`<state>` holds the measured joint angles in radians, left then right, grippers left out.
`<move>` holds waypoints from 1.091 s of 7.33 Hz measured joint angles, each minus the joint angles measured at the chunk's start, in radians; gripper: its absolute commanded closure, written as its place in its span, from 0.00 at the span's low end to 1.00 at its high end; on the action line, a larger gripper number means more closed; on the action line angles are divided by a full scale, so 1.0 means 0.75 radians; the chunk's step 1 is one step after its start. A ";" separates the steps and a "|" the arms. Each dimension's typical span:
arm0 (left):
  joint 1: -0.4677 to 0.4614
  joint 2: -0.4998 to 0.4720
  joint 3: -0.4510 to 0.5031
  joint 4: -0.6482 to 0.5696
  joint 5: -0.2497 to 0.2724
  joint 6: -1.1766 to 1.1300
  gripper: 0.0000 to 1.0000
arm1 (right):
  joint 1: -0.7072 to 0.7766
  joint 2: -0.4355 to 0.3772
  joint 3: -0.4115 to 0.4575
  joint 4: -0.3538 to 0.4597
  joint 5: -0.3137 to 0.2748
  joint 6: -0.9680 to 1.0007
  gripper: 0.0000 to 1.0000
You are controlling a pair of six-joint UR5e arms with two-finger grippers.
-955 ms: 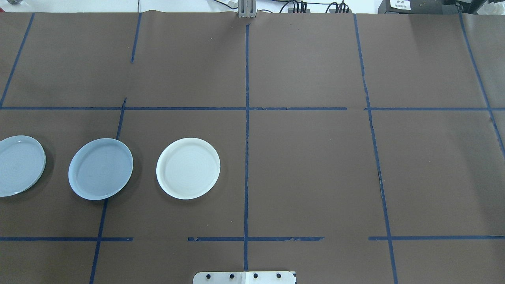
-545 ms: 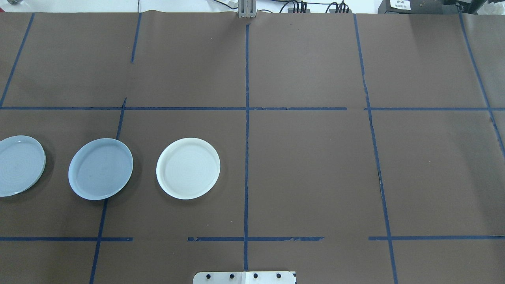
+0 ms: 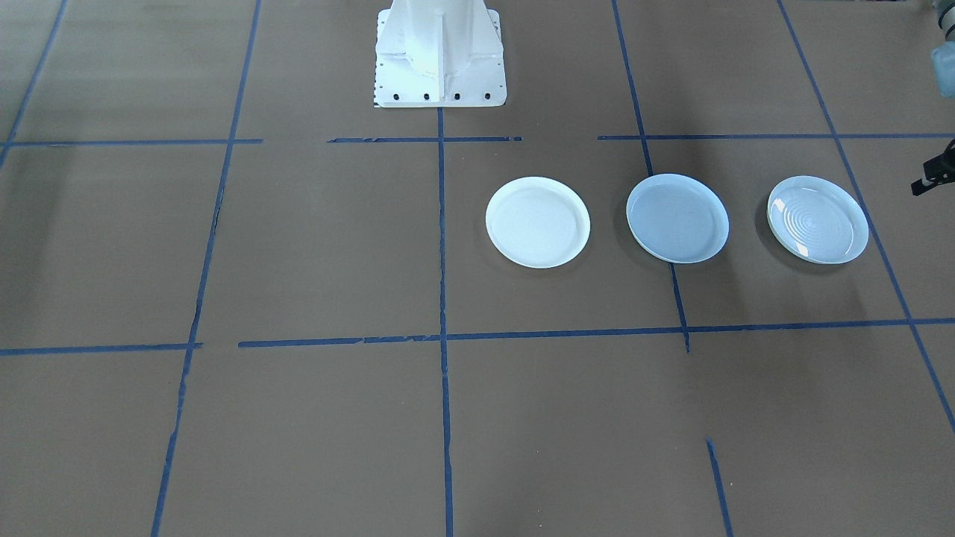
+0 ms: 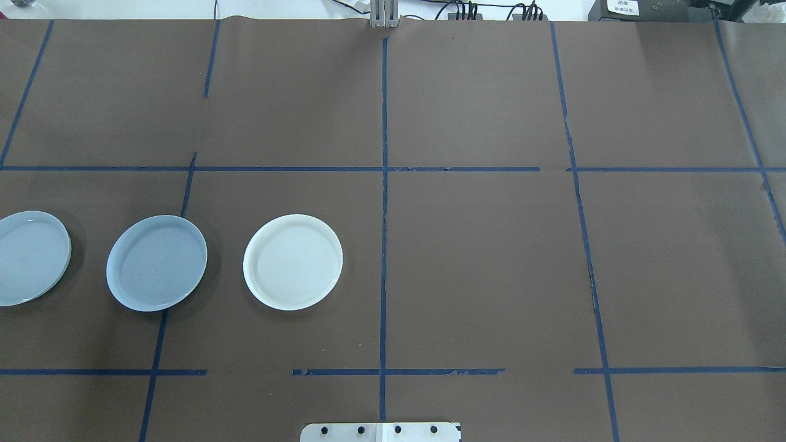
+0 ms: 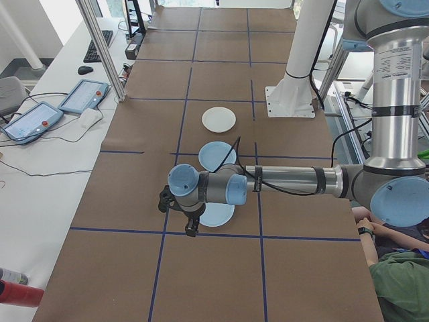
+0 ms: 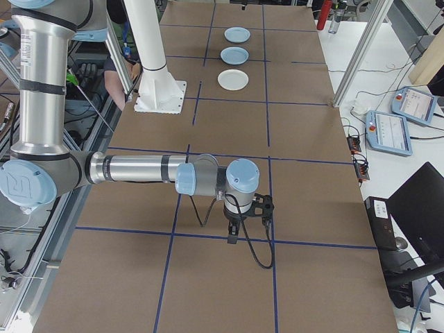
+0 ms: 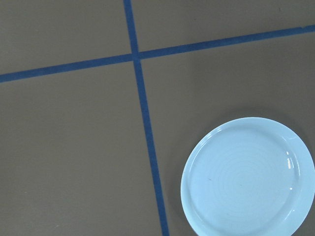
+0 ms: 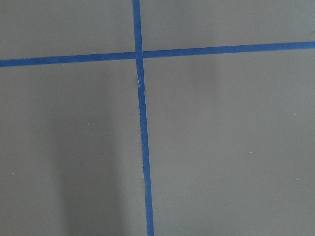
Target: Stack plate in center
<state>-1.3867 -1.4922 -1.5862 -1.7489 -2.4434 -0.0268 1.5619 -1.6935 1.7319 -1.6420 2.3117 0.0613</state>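
Overhead view shows the blue-grey plate flat on the desk: stiff, glossy, probably slippery and breakable, best pinched at its thin rim. Either tool's state cannot be told.

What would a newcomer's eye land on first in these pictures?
Three round plates in a row on the brown table, left of its middle in the overhead view: a white plate, a blue-grey plate and a ringed plate at the edge. The side views show both arms stretched low over the table.

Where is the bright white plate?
In the overhead view the white plate sits left of the middle tape line, right of the blue-grey plate.
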 measured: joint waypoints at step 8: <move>0.248 0.003 0.351 -0.562 0.011 -0.375 0.76 | 0.000 0.000 0.000 0.000 0.000 0.000 0.00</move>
<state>-1.2009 -1.4896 -1.3229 -2.1701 -2.4354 -0.3078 1.5616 -1.6935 1.7319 -1.6418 2.3117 0.0614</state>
